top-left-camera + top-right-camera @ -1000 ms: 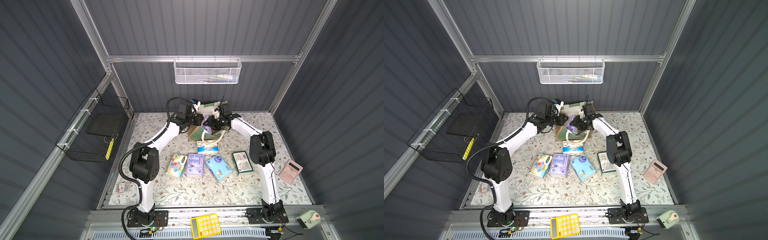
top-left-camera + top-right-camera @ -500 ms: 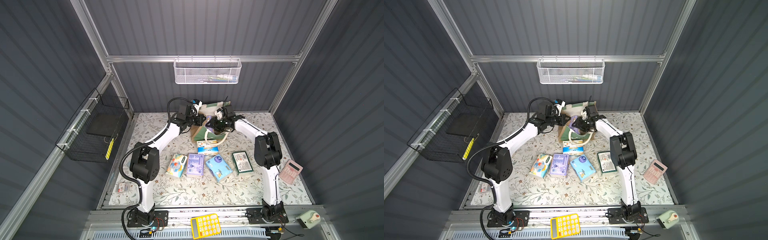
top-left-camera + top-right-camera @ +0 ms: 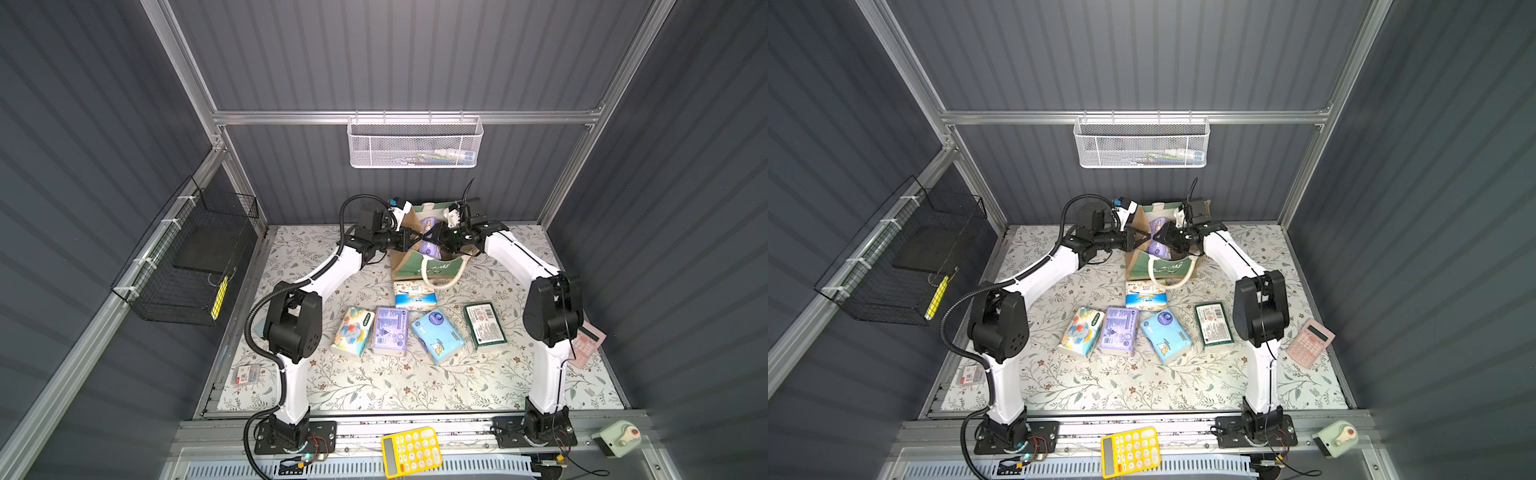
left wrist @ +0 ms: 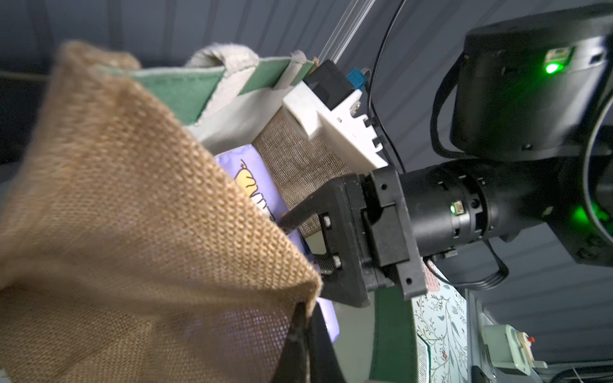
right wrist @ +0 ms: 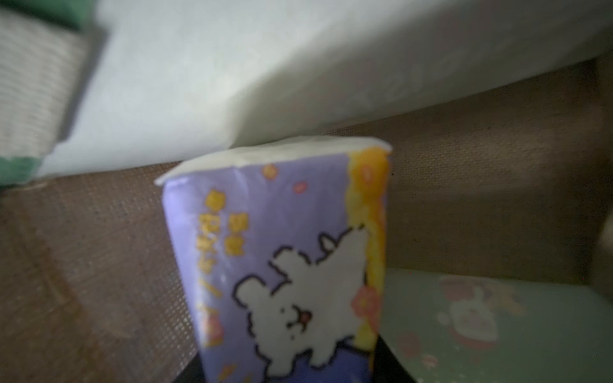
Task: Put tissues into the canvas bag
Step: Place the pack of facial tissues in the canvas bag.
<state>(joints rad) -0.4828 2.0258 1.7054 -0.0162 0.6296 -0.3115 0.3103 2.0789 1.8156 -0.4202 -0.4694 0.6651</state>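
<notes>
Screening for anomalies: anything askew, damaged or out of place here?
Only the canvas bag: the left gripper pinches its jute side outward, skewing the mouth, while the right gripper holds a lavender pack inside. Nothing spilled or damaged.

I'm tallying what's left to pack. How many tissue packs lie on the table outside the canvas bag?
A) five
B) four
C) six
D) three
A: the cartoon-printed pack, purple-white pack, light blue pack, dark green pack and white-blue-orange pack lie on the table; the lavender pack is within the canvas bag.
</notes>
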